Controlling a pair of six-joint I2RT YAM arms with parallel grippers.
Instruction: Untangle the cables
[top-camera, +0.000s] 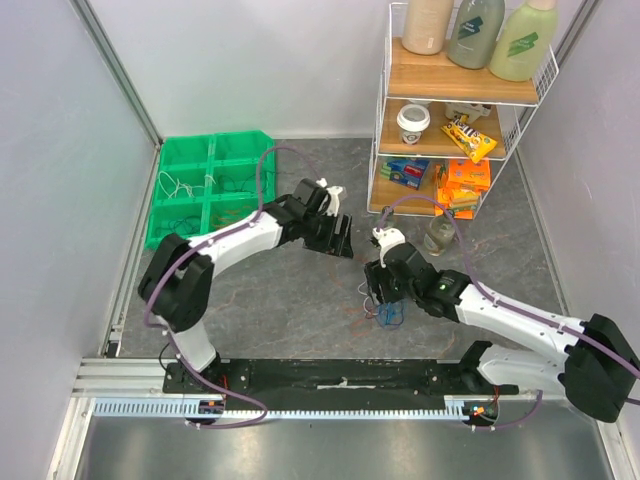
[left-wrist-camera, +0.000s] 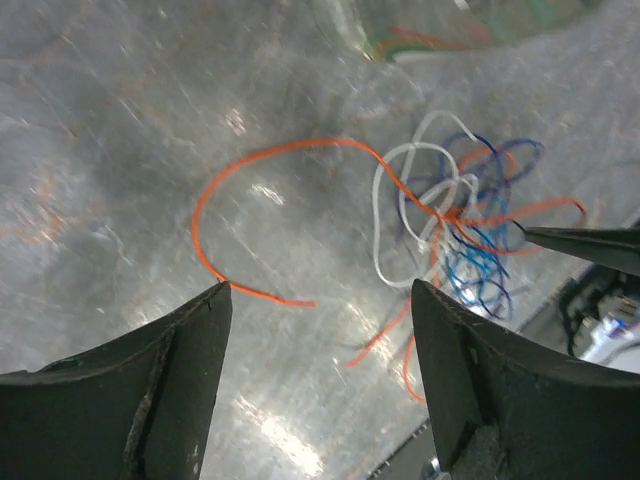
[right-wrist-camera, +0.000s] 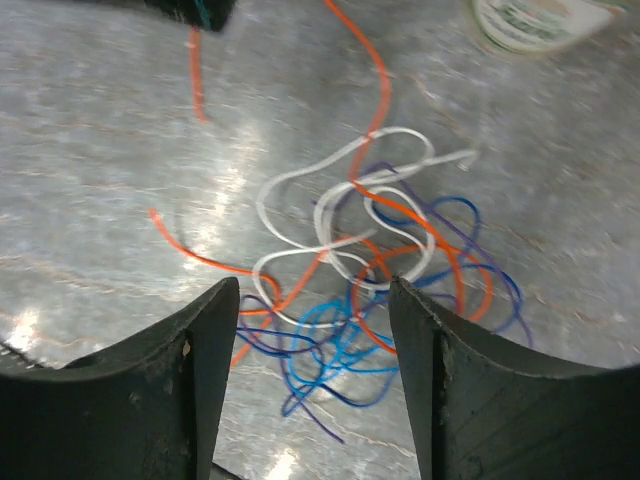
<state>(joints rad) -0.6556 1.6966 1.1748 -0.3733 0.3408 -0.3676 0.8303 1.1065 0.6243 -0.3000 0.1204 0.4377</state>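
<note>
On the tabletop (top-camera: 280, 300), beneath your right end effector (right-wrist-camera: 315, 285), the cables (right-wrist-camera: 370, 270) lie tangled. It and your left end effector (left-wrist-camera: 320, 290) are spread, empty. Picking stage: likely pinch the loose orange strand (left-wrist-camera: 300, 143), draw it clear.

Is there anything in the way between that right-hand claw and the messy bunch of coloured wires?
Nothing visible. The right gripper hangs with open fingers directly over the loose tangle of orange, white and blue wires lying on the grey table, and nothing lies between them.
</note>
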